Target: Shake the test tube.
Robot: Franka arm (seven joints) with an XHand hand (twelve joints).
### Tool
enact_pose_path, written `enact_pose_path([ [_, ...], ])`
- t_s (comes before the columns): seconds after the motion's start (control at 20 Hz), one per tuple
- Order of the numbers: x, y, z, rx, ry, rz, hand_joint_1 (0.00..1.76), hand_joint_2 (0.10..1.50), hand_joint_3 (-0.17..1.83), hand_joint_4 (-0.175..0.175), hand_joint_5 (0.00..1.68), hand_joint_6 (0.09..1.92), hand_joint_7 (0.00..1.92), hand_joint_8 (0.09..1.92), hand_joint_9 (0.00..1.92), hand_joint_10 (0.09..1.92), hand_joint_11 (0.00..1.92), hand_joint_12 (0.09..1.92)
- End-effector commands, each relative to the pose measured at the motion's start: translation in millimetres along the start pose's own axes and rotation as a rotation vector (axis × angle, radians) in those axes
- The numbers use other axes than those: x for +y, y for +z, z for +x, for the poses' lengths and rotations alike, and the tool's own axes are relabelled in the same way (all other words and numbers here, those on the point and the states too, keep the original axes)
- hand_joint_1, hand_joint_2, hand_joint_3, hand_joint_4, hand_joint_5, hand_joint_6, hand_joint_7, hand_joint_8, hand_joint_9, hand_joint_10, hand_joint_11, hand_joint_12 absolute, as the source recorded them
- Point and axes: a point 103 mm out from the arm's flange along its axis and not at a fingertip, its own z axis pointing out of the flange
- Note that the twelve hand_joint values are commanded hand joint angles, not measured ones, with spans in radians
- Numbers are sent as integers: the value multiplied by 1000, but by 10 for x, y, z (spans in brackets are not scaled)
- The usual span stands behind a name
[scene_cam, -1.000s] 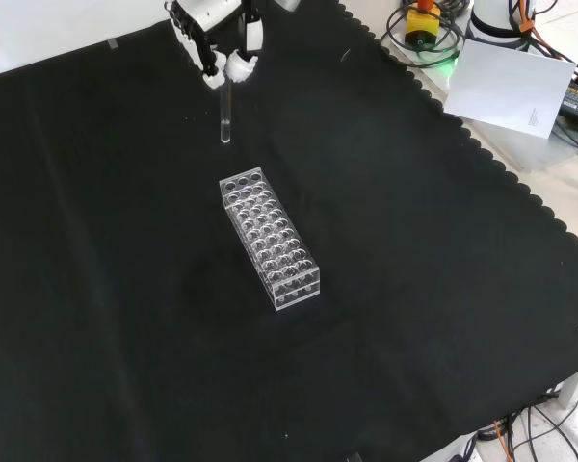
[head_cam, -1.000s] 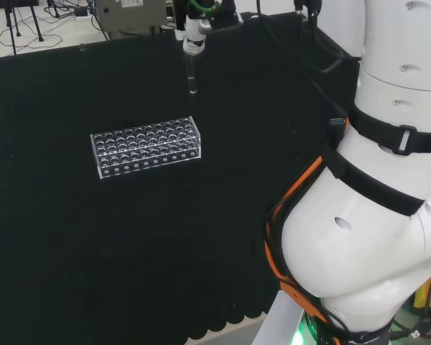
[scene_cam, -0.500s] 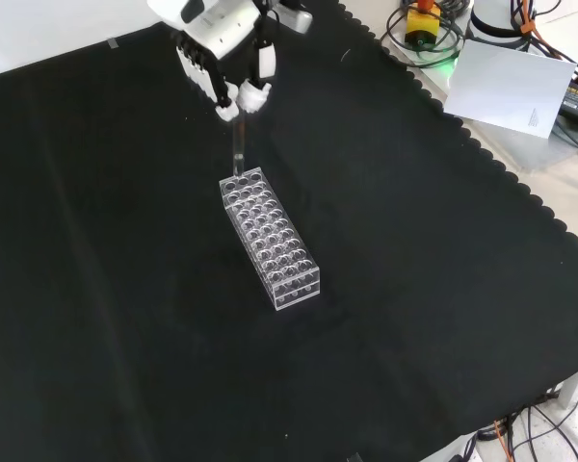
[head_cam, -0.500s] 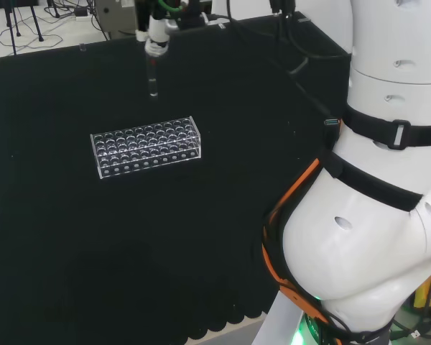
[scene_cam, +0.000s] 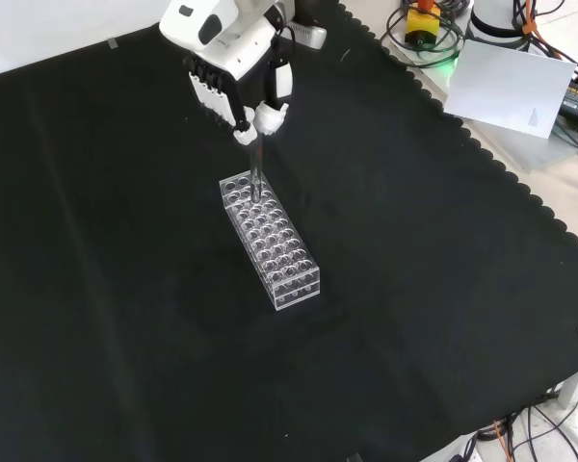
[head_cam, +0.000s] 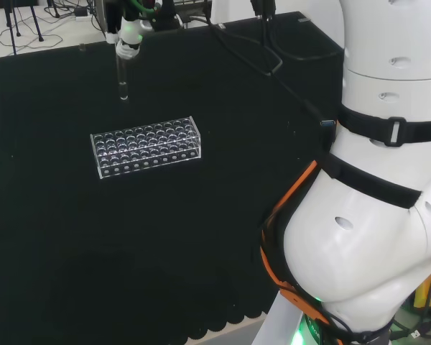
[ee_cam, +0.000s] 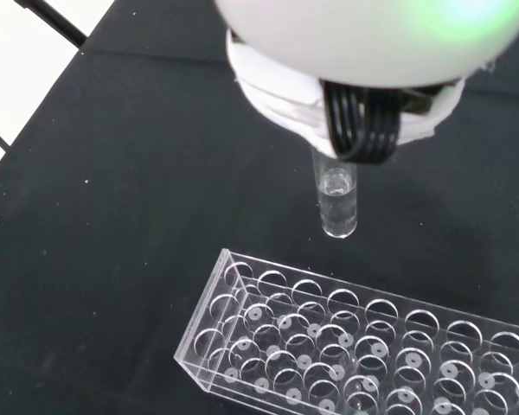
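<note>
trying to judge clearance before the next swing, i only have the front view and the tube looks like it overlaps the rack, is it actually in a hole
Observer: No. In the head view the clear glass test tube hangs above the cloth, apart from the clear plastic rack.
Operator: is the hand properly on it
Observer: In the head view the black and white hand pinches the tube's top end, and the tube hangs upright below it.
Operator: anything inside the tube
Observer: The wrist view shows a little clear liquid near the tube's rounded bottom.
Operator: any other tubes in the rack
Observer: None that I can see; the holes visible in the wrist view look empty.
</note>
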Motion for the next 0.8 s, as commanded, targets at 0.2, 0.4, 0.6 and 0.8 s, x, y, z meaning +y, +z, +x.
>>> enact_pose_path([
  [0.2,-143,111,-336,-28,71,31,1449,525,766,-175,1467,87,1470,618,1447,415,1375,1075],
  [0.4,-279,152,-603,-47,117,45,1449,525,765,-175,1467,87,1470,618,1447,415,1376,1076],
  [0.6,-358,165,-772,-69,147,54,1449,525,765,-175,1468,87,1470,618,1447,415,1376,1077],
  [0.8,-384,151,-852,-76,162,52,1449,524,766,-175,1469,87,1471,617,1447,415,1375,1077],
])
